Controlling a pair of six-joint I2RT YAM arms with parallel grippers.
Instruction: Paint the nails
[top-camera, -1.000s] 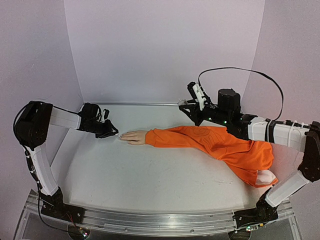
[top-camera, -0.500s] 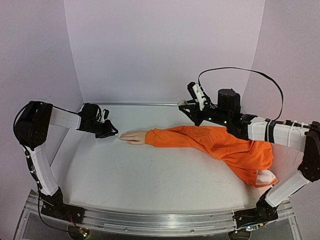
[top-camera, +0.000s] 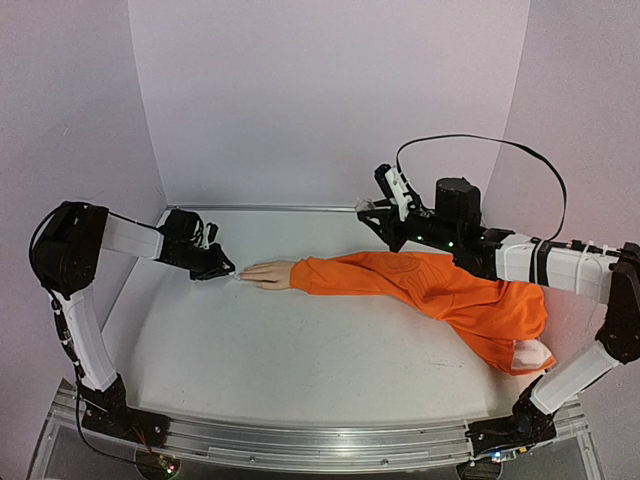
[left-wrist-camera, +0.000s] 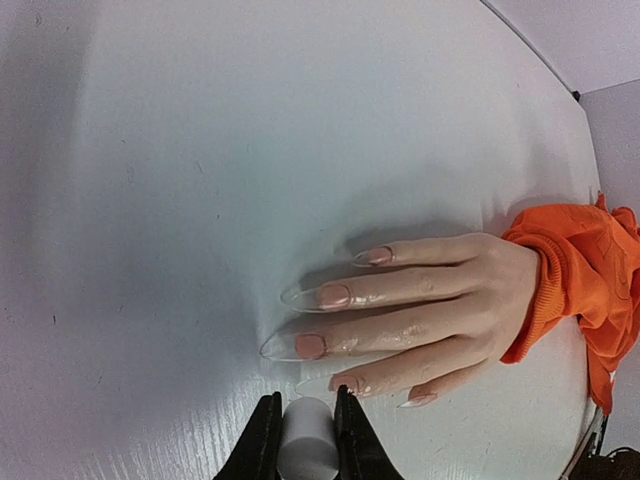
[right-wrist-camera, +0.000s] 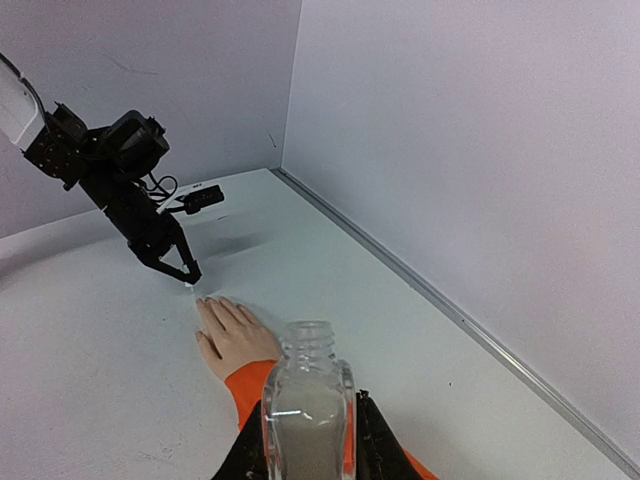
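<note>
The pale mannequin hand (top-camera: 268, 273) lies flat, sticking out of an orange sleeve (top-camera: 420, 282). In the left wrist view its long nails (left-wrist-camera: 310, 346) point left; some carry pinkish colour near the base. My left gripper (top-camera: 225, 270) is shut on a small white cylinder, the brush cap (left-wrist-camera: 306, 440), right at the fingertips, beside the index nail (left-wrist-camera: 330, 384). My right gripper (top-camera: 372, 207) is shut on a small clear bottle (right-wrist-camera: 307, 415), uncapped, holding it upright above the sleeve at the back right.
The sleeve ends in a bunched orange garment (top-camera: 510, 330) at the right of the white table (top-camera: 300, 350). Purple walls (top-camera: 330, 90) close the back and sides. The left arm (right-wrist-camera: 120, 180) shows in the right wrist view.
My left gripper has drawn a little toward the front along the fingertips. The right arm and bottle have not moved.
</note>
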